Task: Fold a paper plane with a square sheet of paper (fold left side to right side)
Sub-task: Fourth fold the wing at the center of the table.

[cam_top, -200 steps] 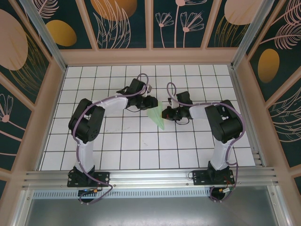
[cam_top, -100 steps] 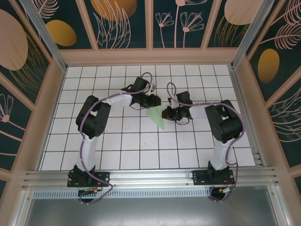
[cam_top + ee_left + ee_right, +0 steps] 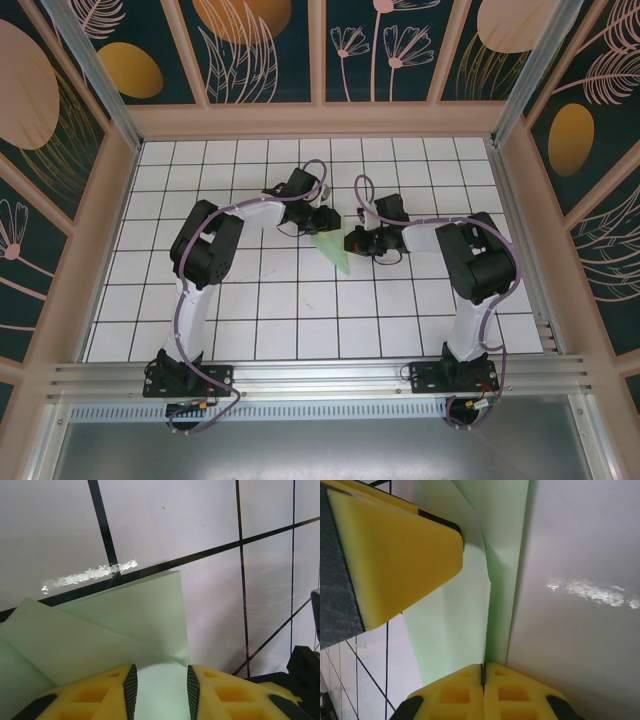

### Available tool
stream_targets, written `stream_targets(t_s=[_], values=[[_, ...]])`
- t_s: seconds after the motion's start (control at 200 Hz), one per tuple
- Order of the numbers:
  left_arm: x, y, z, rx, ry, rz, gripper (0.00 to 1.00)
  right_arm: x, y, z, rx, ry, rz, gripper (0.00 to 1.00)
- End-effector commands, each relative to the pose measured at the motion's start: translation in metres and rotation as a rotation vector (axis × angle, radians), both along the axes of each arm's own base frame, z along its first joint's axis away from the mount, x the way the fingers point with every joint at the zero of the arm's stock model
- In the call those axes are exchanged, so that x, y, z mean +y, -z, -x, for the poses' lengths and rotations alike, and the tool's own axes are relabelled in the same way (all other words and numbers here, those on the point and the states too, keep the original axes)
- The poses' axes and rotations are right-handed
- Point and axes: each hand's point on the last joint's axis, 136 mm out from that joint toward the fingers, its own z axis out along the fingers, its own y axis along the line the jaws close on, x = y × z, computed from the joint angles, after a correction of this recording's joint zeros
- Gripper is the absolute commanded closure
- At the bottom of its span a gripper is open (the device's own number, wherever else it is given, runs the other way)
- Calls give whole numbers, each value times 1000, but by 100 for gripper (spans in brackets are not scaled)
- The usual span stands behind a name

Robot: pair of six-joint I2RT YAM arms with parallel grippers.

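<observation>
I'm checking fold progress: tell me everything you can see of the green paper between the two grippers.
The green paper is thin, pale and plain, folded into overlapping layers narrowing to a point at its near end. It lies on the white grid tiles. The left gripper hangs over its wide end, jaws apart; a raised crease runs into the right gripper, jaws shut.

Bright, even light from above fills the top view; the arms (image 3: pixel 205 250) cast only faint, soft shadows on the white desk (image 3: pixel 300 330), and the picture is sharp. In both wrist views a ragged white glare streak (image 3: pixel 90 574) sits on the glossy desk surface, and the yellow left end effector (image 3: pixel 160 682) and right end effector (image 3: pixel 482 672) are softly blurred close to the lens.
</observation>
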Motion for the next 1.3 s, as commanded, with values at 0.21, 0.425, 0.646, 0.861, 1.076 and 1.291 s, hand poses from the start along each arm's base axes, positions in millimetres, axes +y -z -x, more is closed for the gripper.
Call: stream_targets(t_s=[0.21,0.425,0.646,0.861,1.076,1.291], values=[[21,42,20,62,-7,-76,65,-12,5,15,49,12,99,80],[25,47,28,72,-13,-72,65,-11,-43,-5,-51,25,93,67],[25,46,28,68,-11,-71,65,-13,-74,7,-105,20,80,64],[25,46,28,66,-12,-71,65,31,-77,39,-42,-114,-58,66],[26,46,27,63,-13,-75,65,42,-47,41,21,-122,-8,67],[26,45,26,61,-14,-75,65,33,-28,45,55,-105,48,67]])
